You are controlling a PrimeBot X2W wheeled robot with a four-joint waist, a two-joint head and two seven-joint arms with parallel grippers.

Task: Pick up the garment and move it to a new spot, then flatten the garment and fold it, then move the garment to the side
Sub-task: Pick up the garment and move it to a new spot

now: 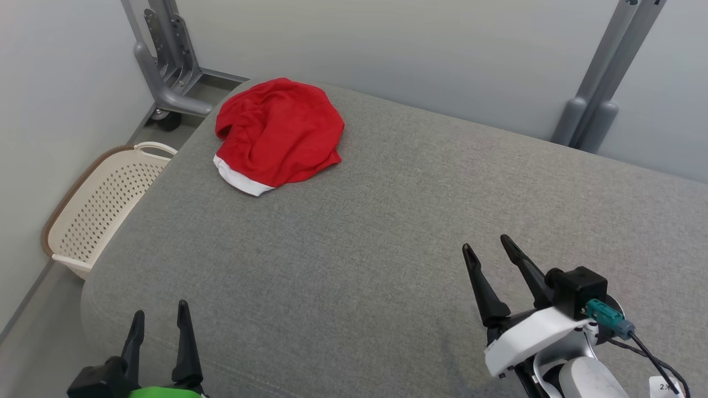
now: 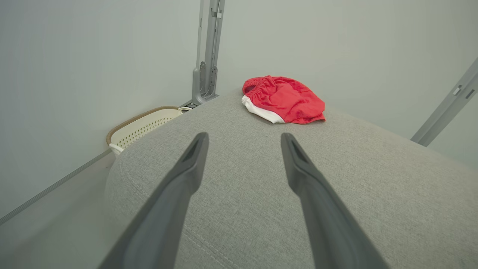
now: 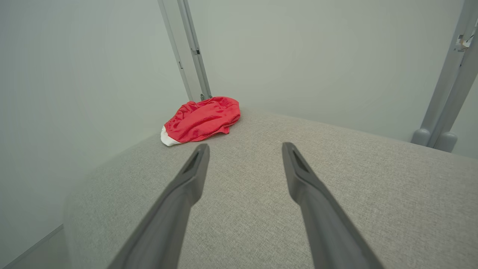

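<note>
Far left corner of the grey padded surface (image 1: 387, 232): the red garment (image 1: 279, 135) lies here in a rumpled heap; a white band shows along its near edge; it rests wholly on the surface, close to the rounded corner
Garment detail: my left wrist view shows a gathered elastic waistband at its left end; nothing touches it
My left gripper (image 1: 160, 309): low over the near left edge of the surface; its two dark fingers stand spread and point up towards the garment; released, with nothing between them; well apart from the garment
My right gripper (image 1: 487, 244): above the near right part of the surface; fingers parted and tilted up and to the left; released and empty; also well apart from the garment
Basket (image 1: 105, 204): cream, perforated, with a brown rim; it stands on the floor (image 1: 27, 342) just beside the left edge of the surface
Metal frame (image 1: 171, 66): grey, behind the far left corner
Grey posts (image 1: 597, 94): two, leaning side by side against the pale wall (image 1: 442, 55) at the far right
</note>
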